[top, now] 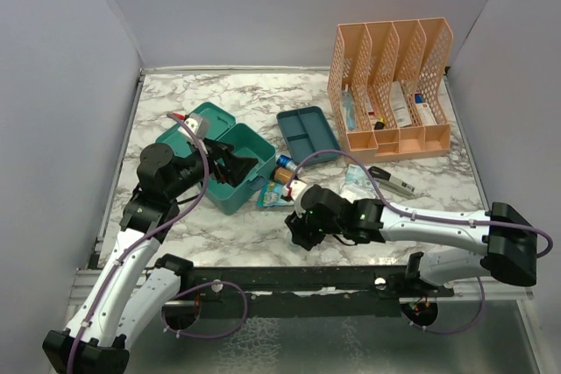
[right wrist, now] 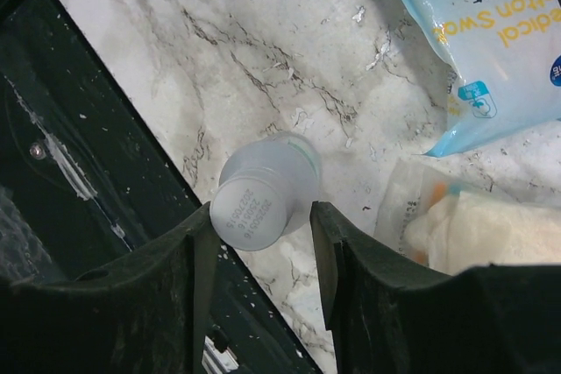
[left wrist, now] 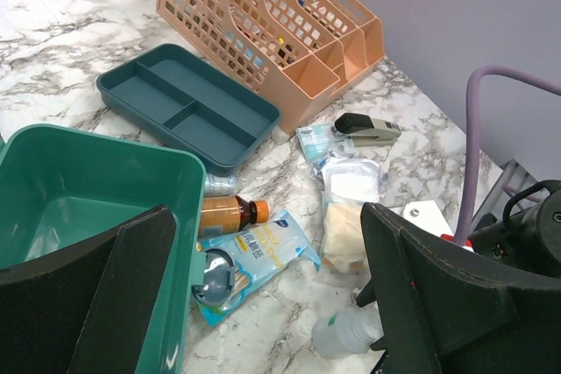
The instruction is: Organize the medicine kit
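Teal-green plastic medicine kit box [top: 254, 148] stands open left of centre; we see nothing in it. Its divided teal insert tray [top: 307, 131] lies nearby, bare. Packing all ahead. Left gripper [top: 232, 166] spread wide over box, empty. Right wrist view shows right gripper [right wrist: 261, 221] flanking small translucent plastic bottle [right wrist: 263, 190]; grip we cannot tell.

Swab pouch [right wrist: 500, 41], blue: yellow print, cut off by frame edge, reads "edical", "otton Sw", plus "10cm" at top. Left wrist view: white CJK chars on same pouch, too small to read. White bottle [right wrist: 263, 194] cap: stamped digit rows, upside down, illegible. Peach organizer [top: 390, 85] contents: labels unreadable.
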You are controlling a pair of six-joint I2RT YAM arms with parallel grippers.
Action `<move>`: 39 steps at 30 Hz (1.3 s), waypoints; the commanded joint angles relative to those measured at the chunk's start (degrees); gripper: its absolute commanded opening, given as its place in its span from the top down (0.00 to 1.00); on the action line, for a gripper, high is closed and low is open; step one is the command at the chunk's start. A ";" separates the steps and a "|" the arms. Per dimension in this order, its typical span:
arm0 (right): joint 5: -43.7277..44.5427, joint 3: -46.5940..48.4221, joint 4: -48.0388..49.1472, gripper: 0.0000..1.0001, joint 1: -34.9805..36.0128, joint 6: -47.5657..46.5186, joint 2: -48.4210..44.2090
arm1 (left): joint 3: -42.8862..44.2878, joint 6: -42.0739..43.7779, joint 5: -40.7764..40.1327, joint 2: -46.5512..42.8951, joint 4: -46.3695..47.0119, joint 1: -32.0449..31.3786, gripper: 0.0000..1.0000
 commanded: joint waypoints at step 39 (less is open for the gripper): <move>-21.88 28.15 -10.23 0.81 -17.28 -6.36 3.04 | -5.44 9.36 25.09 4.14 2.96 -0.45 0.07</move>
